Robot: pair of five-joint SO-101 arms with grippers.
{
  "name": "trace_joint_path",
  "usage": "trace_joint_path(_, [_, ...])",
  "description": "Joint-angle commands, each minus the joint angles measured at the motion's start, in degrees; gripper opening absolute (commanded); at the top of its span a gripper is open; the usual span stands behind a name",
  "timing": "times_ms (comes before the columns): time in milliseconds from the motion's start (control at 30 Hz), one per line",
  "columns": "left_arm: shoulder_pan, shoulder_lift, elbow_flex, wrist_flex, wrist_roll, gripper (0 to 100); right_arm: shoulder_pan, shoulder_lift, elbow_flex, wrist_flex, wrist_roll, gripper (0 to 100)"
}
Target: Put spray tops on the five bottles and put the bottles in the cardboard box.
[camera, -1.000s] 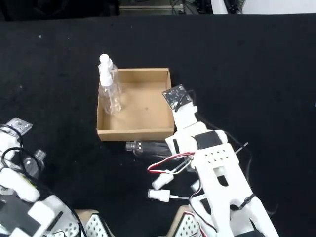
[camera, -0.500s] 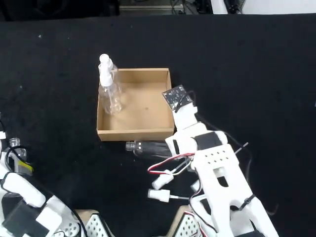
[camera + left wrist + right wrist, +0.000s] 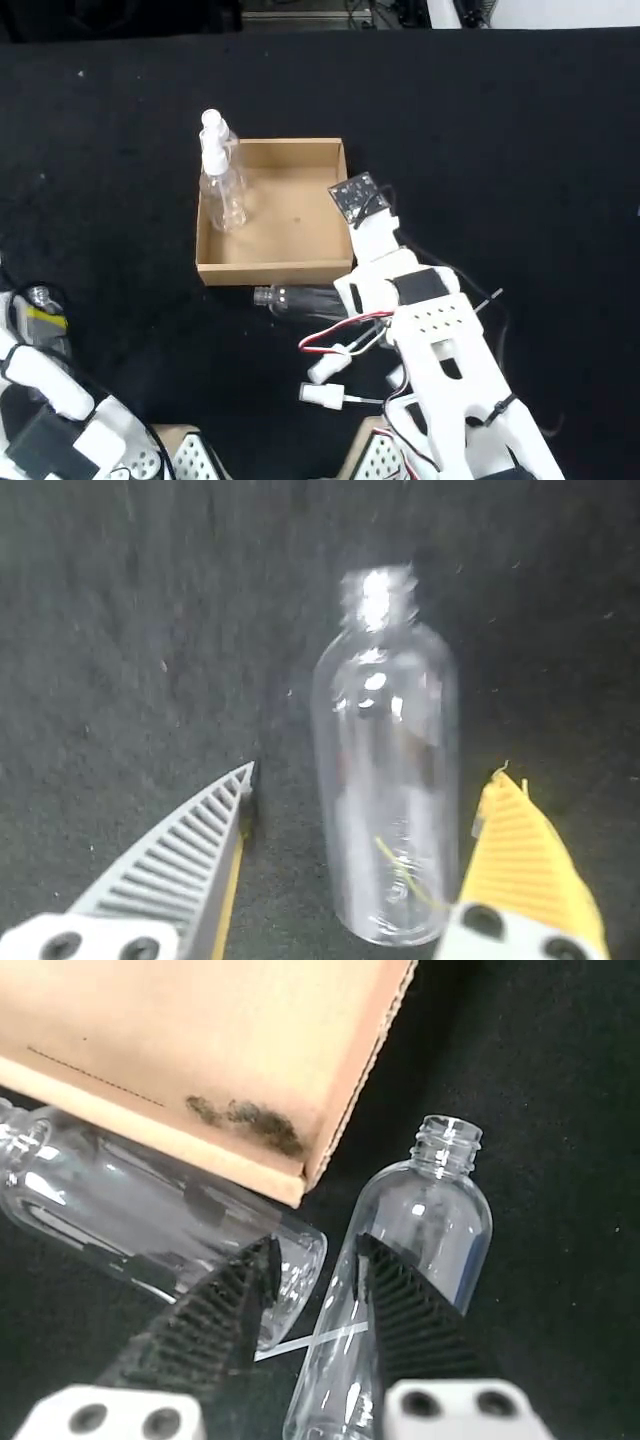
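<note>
Jaws of my left gripper (image 3: 372, 775) stand wide apart astride a clear plastic bottle with a bare neck (image 3: 390, 770). The yellow finger (image 3: 510, 850) lies at the bottle's side, while the grey ribbed finger (image 3: 200, 850) stands off it with black table (image 3: 500, 150) showing between. From the high view, this bottle sits near the table's front left edge, well apart from the open brown cardboard box (image 3: 270, 271).

My right gripper (image 3: 315, 1250) hangs just off the box's near corner, its black jaws a narrow gap apart and holding nothing. A second clear bottle (image 3: 430, 1200), also without a top, lies beside one jaw. A third clear bottle (image 3: 130, 1200) lies along the box's front wall. Two bottles with white spray tops (image 3: 222, 190) stand at the box's far left corner. Two loose white spray tops (image 3: 328, 367) lie on the table beside my right arm (image 3: 440, 350).
</note>
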Motion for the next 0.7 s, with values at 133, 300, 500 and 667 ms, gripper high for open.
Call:
trace_joint_path(133, [4.8, 9.1, -17.6, 11.5, 3.0, 30, -1.0, -1.6, 0.1, -0.6, -0.3, 10.6])
trace_joint_path(300, [3.5, 14.2, -19.2, 11.5, 0.0, 31, -0.8, -1.6, 0.1, -0.6, -0.3, 10.6])
trace_joint_path(500, [3.4, 15.7, -15.3, 6.8, -0.4, 30, -0.9, -1.6, 0.0, -0.6, -0.3, 10.6])
trace_joint_path(667, [3.1, 15.6, -8.0, -1.2, -0.5, 31, -0.9, -1.6, 0.0, -0.6, -0.3, 10.6])
